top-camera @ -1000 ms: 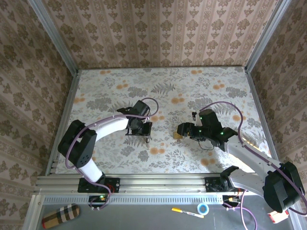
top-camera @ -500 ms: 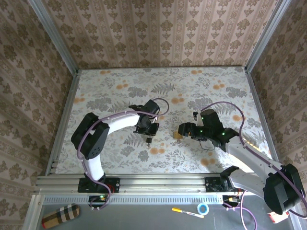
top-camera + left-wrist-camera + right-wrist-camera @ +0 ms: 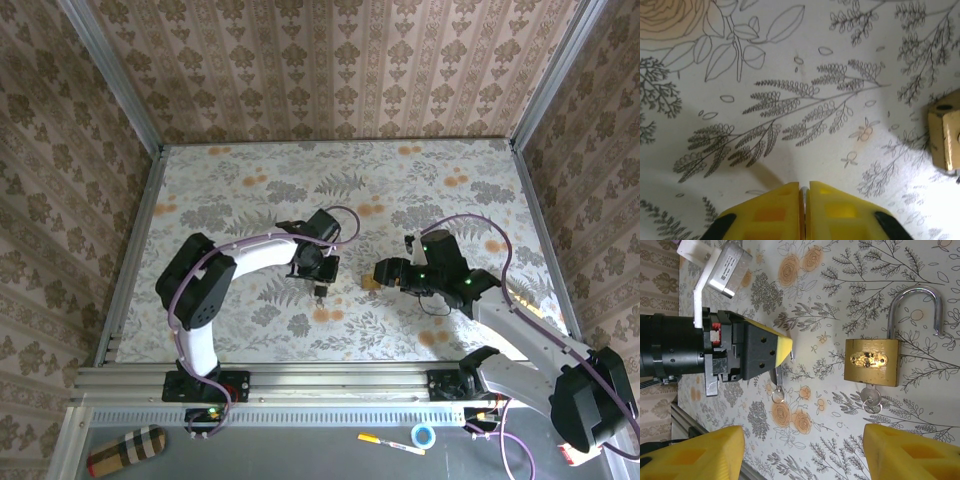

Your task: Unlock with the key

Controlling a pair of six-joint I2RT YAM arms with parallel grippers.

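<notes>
Two keys show on my right wrist feed. One, the lock key (image 3: 870,399), sits in the keyhole at the bottom of the brass padlock (image 3: 872,361), which lies flat on the flowered table (image 3: 250,180). Its steel shackle (image 3: 920,302) is raised, with the free end swung out beside the body rather than seated in it. The other, the held key (image 3: 777,382), hangs with its small ring from the tips of the left gripper (image 3: 785,347). That gripper reaches in from the left of the view and ends a little short of the padlock, not touching it.

On my left wrist feed the yellow pads (image 3: 830,210) are pressed together with only a hairline between them and a thin bit of metal at the seam. I read the left hand as clamped on the held key. The padlock's brass corner sits at the right edge there, apart from the fingertips.

My right gripper (image 3: 802,440) is spread wide, its two yellow fingers at the bottom corners of its own feed with nothing between them. The padlock lies ahead of the gap. From overhead, both grippers face each other near the middle of the table, with the padlock between them, just beside the right one.
</notes>
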